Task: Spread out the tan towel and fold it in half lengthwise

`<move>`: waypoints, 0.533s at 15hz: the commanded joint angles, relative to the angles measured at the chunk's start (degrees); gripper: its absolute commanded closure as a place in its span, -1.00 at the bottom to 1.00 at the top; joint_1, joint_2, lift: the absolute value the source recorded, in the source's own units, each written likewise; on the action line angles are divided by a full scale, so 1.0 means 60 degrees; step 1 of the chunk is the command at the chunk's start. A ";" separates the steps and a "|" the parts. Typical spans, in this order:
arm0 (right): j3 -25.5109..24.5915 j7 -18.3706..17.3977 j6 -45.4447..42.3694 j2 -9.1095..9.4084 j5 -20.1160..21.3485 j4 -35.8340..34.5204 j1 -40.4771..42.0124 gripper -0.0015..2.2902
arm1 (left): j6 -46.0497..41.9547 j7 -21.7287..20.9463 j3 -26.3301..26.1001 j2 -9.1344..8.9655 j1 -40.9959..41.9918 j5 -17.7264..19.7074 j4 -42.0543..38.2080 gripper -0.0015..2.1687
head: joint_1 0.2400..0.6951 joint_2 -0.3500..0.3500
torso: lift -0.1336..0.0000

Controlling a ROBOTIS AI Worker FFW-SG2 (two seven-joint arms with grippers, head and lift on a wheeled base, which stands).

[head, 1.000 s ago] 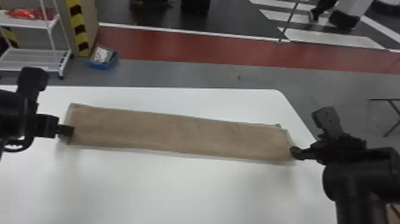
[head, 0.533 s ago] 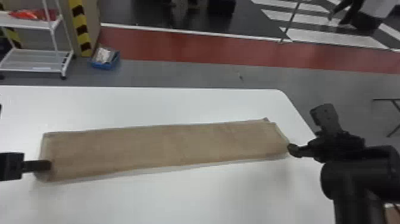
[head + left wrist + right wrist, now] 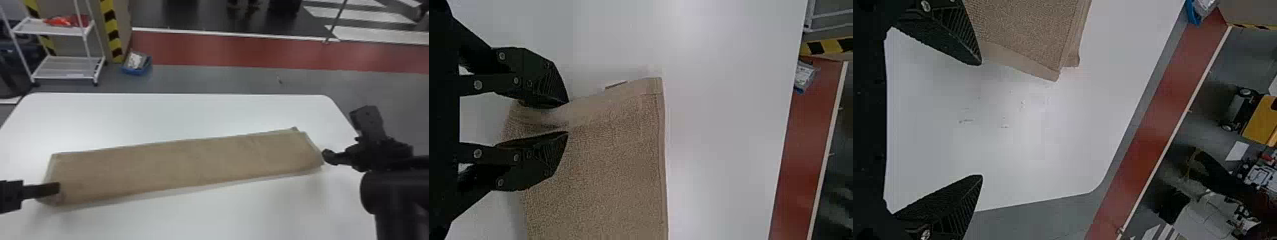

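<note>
Lower and farther left than a second ago in the head view, the left end of the towel [image 3: 185, 166] has moved together with the left pincer [image 3: 59, 188], so the long strip now slants up to the right instead of down. The view has shifted too: the upper left corner of the worktop [image 3: 191, 111] now shows.

In the head view, the towel lies folded into a long band from the lower left to right of centre, with a small corner of the layer underneath peeking out at its upper right end. The left pincer is at the lower left, over the band's near corner. The right pincer [image 3: 324, 156] is at the right, at the band's other end. A blue bin [image 3: 136, 65] sits on the floor at upper left, beside a white rack [image 3: 68, 67].

In the left wrist view, the left pincer [image 3: 568, 117] is letting go of a gathered bit of the towel near its end; the hemmed corner lies flat beyond.

In the right wrist view, the right pincer [image 3: 981, 120] is spread wide, with one finger against the towel's end and the other over bare worktop. Two layered corners show there, slightly offset.
</note>
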 commanded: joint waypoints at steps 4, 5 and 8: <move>0.0621 -0.0503 -0.0075 0.0284 0.0254 0.0526 -0.0406 -0.93 | -0.0178 0.0049 0.0388 -0.0197 0.0486 0.0423 -0.0849 -0.94 | 1.00 -0.29 | -0.84; 0.0796 -0.0503 -0.0045 0.0328 0.0459 0.0731 -0.0493 -0.93 | -0.0178 0.0122 0.0490 -0.0255 0.0574 0.0599 -0.1025 -0.94 | 1.00 -0.28 | -0.84; 0.0840 -0.0167 -0.0016 0.0284 0.0635 0.0834 -0.0523 -0.93 | -0.0178 0.0254 0.0564 -0.0285 0.0692 0.0657 -0.1215 -0.94 | 1.00 -0.20 | -0.84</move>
